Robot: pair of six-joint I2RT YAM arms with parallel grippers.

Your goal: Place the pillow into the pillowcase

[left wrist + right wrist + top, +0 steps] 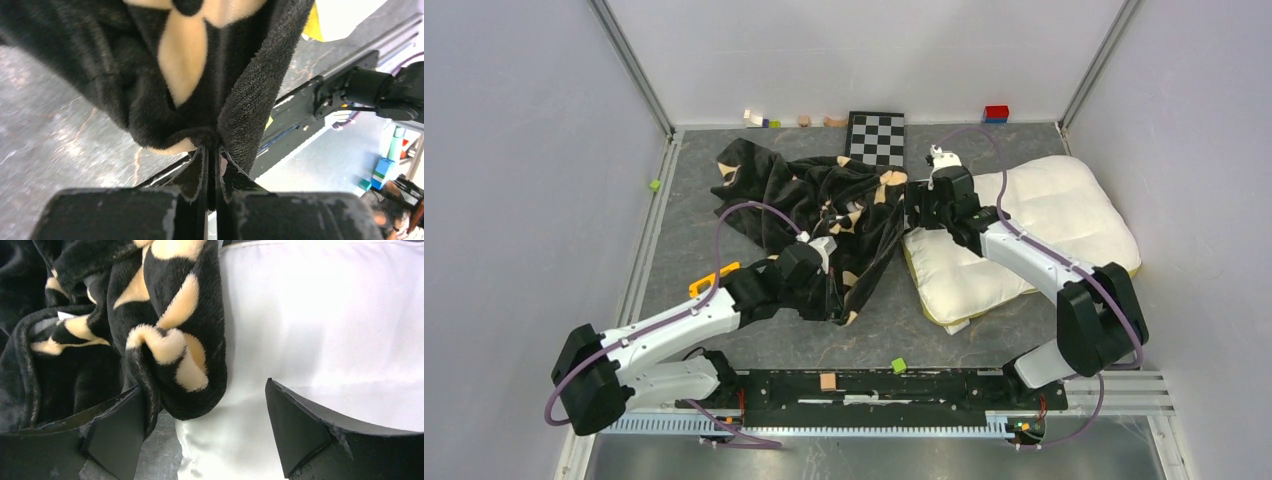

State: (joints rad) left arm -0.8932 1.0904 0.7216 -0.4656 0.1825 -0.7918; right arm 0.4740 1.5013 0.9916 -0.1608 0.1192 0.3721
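The black plush pillowcase point(824, 205) with tan motifs lies crumpled at the table's middle. The cream-white pillow point(1044, 215) with a yellow edge lies to its right. My left gripper point(829, 262) is shut on a fold of the pillowcase point(210, 100), which hangs from its jaws in the left wrist view. My right gripper point(916, 212) is open, its jaws wide apart. It sits at the pillow's left corner, where a rolled edge of the pillowcase point(170, 340) overlaps the pillow point(320, 320). The pillowcase edge lies between its fingers, near the left one point(117, 432).
A black-and-white checkered board point(876, 137) stands at the back. Small blocks point(764, 120) lie along the back wall, a red and blue block point(996, 113) at the back right. A green cube point(899, 365) and a tan block point(828, 381) lie near the front rail.
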